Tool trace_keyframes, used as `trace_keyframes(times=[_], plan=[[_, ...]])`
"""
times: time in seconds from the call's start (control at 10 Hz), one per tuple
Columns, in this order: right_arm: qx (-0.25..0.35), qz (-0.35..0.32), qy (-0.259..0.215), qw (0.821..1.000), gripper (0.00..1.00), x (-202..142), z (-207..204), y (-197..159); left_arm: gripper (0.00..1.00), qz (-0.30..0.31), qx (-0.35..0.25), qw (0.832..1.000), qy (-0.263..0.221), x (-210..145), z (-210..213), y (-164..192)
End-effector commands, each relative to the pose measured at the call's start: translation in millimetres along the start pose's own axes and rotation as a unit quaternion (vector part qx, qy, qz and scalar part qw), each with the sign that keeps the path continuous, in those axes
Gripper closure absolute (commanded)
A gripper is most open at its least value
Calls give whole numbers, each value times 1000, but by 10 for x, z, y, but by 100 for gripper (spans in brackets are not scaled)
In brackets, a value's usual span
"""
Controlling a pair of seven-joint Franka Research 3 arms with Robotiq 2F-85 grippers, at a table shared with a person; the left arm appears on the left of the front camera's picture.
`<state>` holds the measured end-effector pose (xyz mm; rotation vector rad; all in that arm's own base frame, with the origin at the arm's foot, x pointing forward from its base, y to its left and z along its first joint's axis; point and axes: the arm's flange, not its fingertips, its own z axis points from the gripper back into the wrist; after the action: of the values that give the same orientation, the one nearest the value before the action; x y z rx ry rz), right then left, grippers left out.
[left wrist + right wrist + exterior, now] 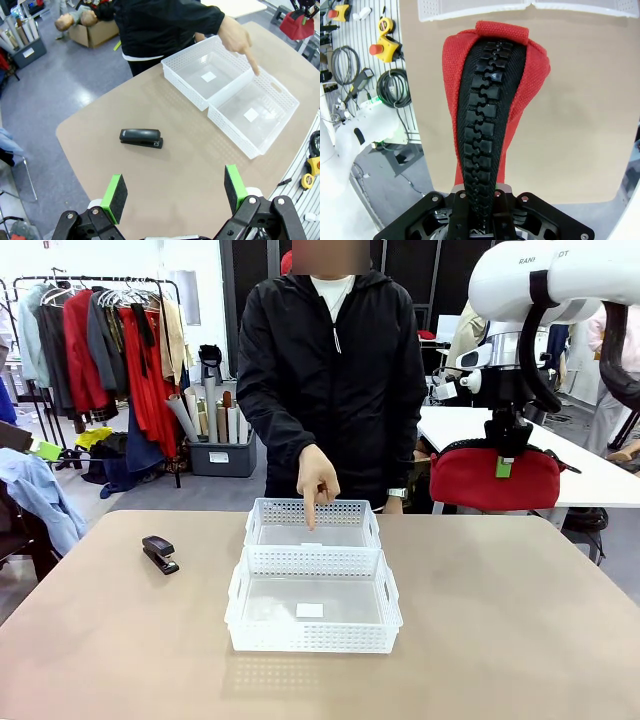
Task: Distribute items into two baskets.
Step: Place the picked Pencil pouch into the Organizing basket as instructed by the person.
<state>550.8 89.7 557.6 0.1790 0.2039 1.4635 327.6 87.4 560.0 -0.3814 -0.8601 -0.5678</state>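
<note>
Two baskets are set end to end mid-table: far basket (pixel 345 510) on the person's side, near basket (pixel 310 637) butted against it on the robot's side. Nothing but a small white label is seen on each floor.

Neither item has been placed yet. Red pouch (pixel 480 480) is held in the air, to the right of the far basket and well above its rim, not over it. Black stapler (pixel 159 553) is seen lying on the table (pixel 500 640), to the left of the far basket and well apart from it.

Person's hand (pixel 316 480) is held over the far basket, index finger turned down into it. This is judged a cue that the pouch is wanted there.

Step in hand, as judged: transport of the pouch, first of two deliveries.

Right gripper (pixel 504 464): fingers pressed together on the pouch's top, along the black zipper; the pouch is hung roughly level below them. In the right wrist view the zipper is seen running straight out from between the jaws.

Left gripper (pixel 175 175): fingers spread wide, nothing held, nothing touched. It is held high, left of the far basket, with the stapler between it and that basket.

Next move, as judged: pouch to be brought leftwards until centred over the far basket, lowered inside the walls, and released only once the pointing hand is clear. The soft body may catch on the rim, so a level descent is called for. The stapler would then be left for the near basket, and the left gripper is best placed for it
</note>
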Motion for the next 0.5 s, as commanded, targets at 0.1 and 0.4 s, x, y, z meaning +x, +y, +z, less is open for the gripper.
trace_keyframes(times=[0.1, 0.4], plan=[[-4, -13, 8, 1000, 100, 3, 42, 4, 0, -3, -5, 1000, -4, -3, -7, 5], [4, -28, -11, 1000, 100, 96, -67, 81, 0, -3, -5, 1000, -4, -3, -7, 5]])
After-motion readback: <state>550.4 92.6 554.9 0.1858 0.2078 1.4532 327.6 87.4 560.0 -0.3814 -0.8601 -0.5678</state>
